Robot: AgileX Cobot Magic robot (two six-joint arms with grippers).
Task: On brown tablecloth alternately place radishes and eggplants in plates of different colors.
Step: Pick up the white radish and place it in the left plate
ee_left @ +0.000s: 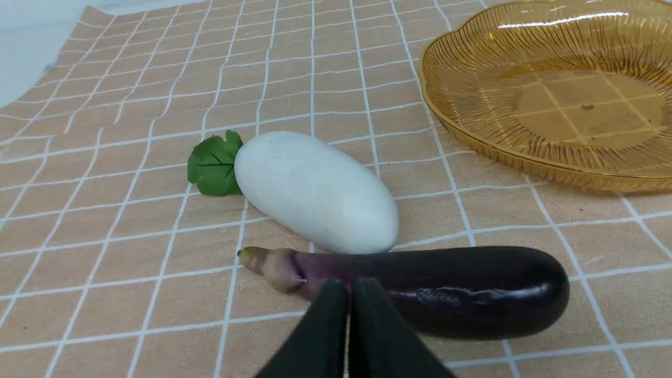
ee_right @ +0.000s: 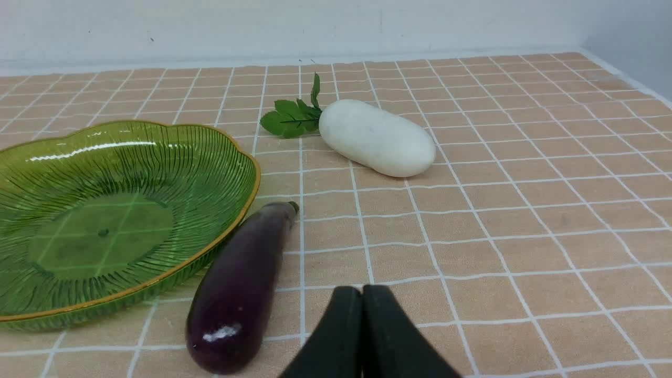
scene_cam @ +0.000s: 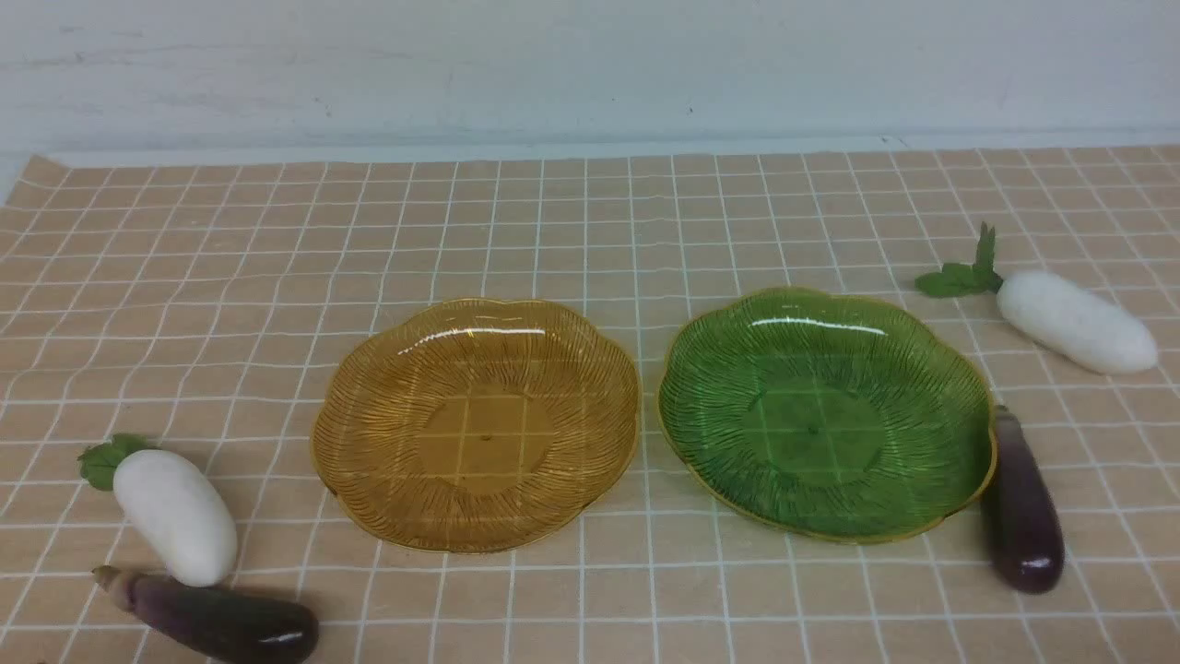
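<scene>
Nothing is placed yet: the amber plate [scene_cam: 475,516], centre frame, and green plate [scene_cam: 825,498] to its right, both ribbed, scalloped, gold-rimmed, lie empty. A smooth white radish [scene_cam: 175,516] and glossy purple eggplant [scene_cam: 217,620] sit lower left; a second radish [scene_cam: 1074,321] and second eggplant [scene_cam: 1021,507] at right, on wrinkled gridded tablecloth [scene_cam: 590,221]. The left gripper [ee_left: 350,287] and right gripper [ee_right: 362,293] are pressed together, empty.

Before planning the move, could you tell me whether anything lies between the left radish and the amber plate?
Nothing visible: only bare tablecloth separates the left radish from the amber plate; the eggplant lies nearer the robot, off that path.
</scene>
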